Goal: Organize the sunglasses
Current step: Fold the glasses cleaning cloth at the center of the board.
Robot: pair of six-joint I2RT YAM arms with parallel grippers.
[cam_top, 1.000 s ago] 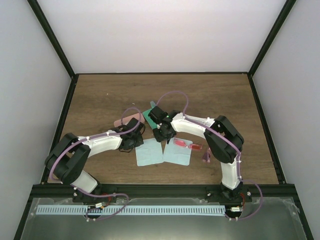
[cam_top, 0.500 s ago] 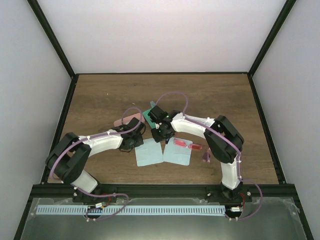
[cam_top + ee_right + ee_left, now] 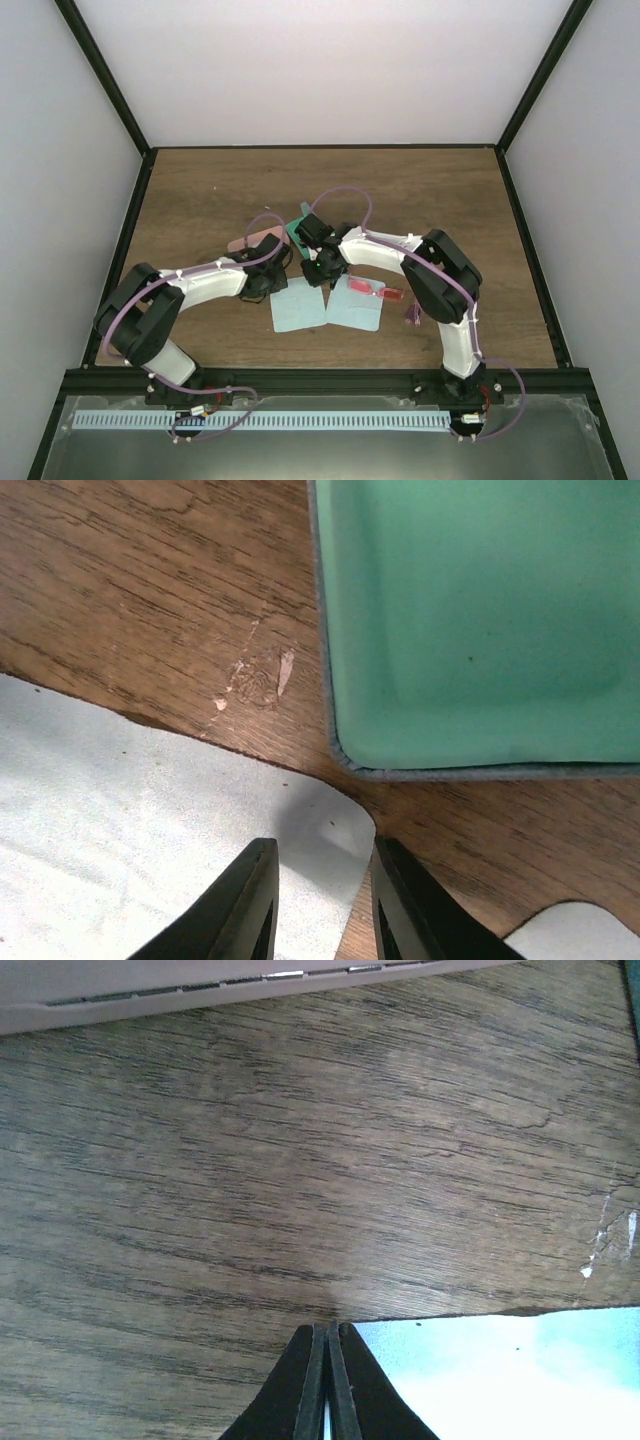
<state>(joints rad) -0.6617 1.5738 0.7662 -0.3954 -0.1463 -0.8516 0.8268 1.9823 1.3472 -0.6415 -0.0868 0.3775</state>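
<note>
The red-lensed sunglasses (image 3: 368,289) lie on the right pale blue cloth (image 3: 352,312). The pinkish-purple sunglasses (image 3: 412,313) lie on the wood to the right of it. Neither pair shows in the wrist views. My left gripper (image 3: 264,287) (image 3: 328,1328) is shut at the far left corner of the left pale blue cloth (image 3: 298,308) (image 3: 500,1370). My right gripper (image 3: 317,272) (image 3: 320,845) is open, its fingers straddling that cloth's right top corner (image 3: 150,810), low over it.
An open green case (image 3: 298,230) (image 3: 480,610) lies just behind the right gripper. A pink case (image 3: 248,241) lies behind the left gripper; its edge shows in the left wrist view (image 3: 200,990). The wooden table (image 3: 200,200) is walled in by white panels.
My right gripper has shifted a little to the left, over the left cloth's corner. The left gripper and both pairs of sunglasses have not moved.
</note>
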